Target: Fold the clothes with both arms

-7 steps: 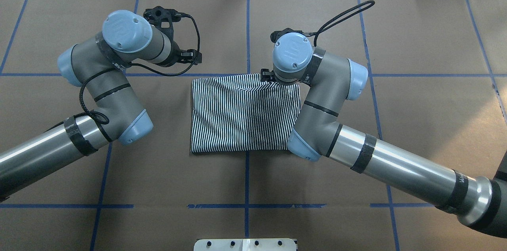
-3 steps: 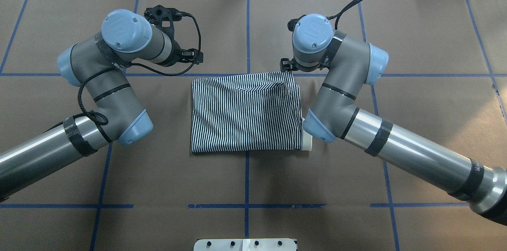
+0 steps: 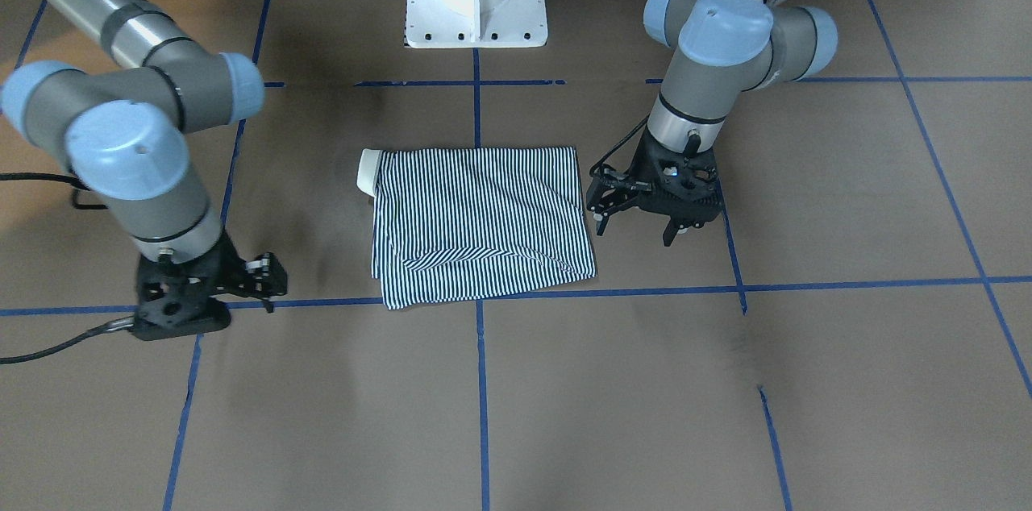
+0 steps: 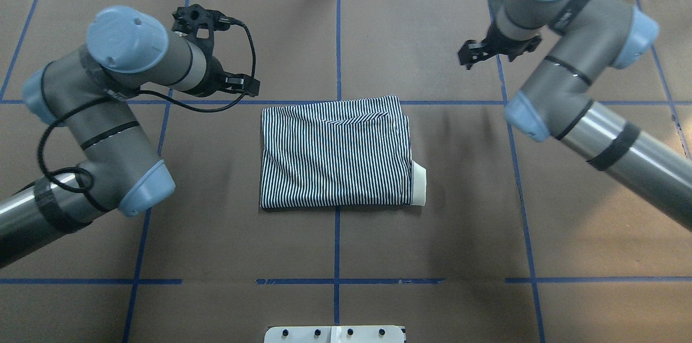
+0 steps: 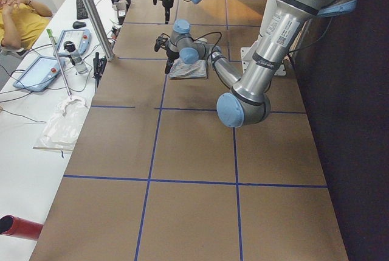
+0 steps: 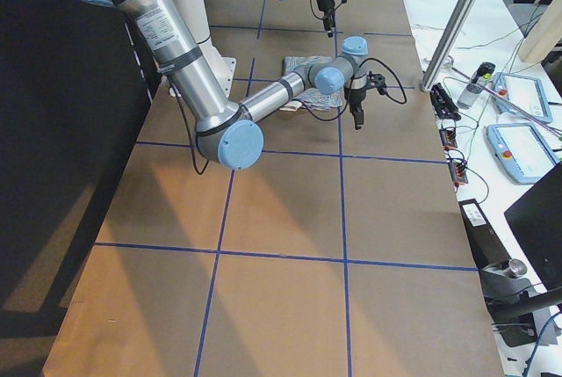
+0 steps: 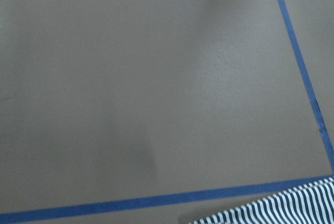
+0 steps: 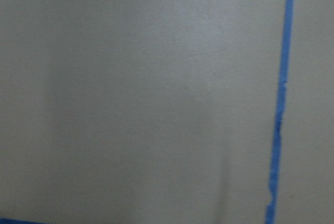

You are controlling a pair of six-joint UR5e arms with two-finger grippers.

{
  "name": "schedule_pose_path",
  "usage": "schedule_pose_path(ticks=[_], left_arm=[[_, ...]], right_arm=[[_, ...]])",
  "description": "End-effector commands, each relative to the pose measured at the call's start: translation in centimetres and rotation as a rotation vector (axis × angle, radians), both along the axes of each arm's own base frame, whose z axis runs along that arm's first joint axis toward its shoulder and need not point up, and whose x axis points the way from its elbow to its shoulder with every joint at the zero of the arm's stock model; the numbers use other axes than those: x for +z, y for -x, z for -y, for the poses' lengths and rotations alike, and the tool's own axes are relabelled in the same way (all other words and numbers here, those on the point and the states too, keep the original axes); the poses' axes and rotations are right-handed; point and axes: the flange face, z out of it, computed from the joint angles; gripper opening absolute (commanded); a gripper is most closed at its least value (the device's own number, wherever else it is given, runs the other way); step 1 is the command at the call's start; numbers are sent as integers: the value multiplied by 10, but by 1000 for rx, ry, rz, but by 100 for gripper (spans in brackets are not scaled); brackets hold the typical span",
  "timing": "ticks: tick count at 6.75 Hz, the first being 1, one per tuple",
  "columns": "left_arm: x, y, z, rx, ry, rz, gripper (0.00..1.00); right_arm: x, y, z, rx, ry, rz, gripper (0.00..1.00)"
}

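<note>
One striped polo shirt (image 4: 335, 153) is laid folded. Two grippers are counted. The left gripper (image 3: 637, 222) and the right gripper (image 4: 497, 51) are both held spread, apart from it.

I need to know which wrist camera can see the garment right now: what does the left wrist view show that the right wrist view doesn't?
Only the left wrist view: a corner of the striped shirt at its bottom right edge, lying just beyond a blue tape line that runs across the bottom of the picture.

Only the right wrist view: nothing of the shirt, just a tape line running top to bottom near its right side. The picture is soft.

Both: bare brown table cover fills most of each picture, with blue tape.
</note>
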Motion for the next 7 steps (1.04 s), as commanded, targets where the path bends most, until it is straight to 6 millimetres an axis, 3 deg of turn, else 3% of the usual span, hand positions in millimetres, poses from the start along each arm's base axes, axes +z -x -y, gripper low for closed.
schedule_pose_path(ticks=[1, 3, 4, 5, 6, 7], left_arm=[[11, 93, -33, 57, -81, 118, 100], [76, 173, -21, 121, -135, 258, 100], [102, 210, -21, 131, -86, 242, 100], [128, 218, -23, 96, 0, 251, 100], [171, 217, -19, 75, 102, 282, 100], [194, 248, -15, 25, 150, 294, 100]], right_arm=[[109, -161, -11, -147, -47, -12, 100], [213, -280, -63, -198, -20, -11, 100], [263, -311, -111, -167, 44, 9, 100], [293, -323, -138, -144, 88, 9, 100], [317, -333, -163, -127, 144, 9, 100], [325, -356, -178, -78, 164, 31, 100]])
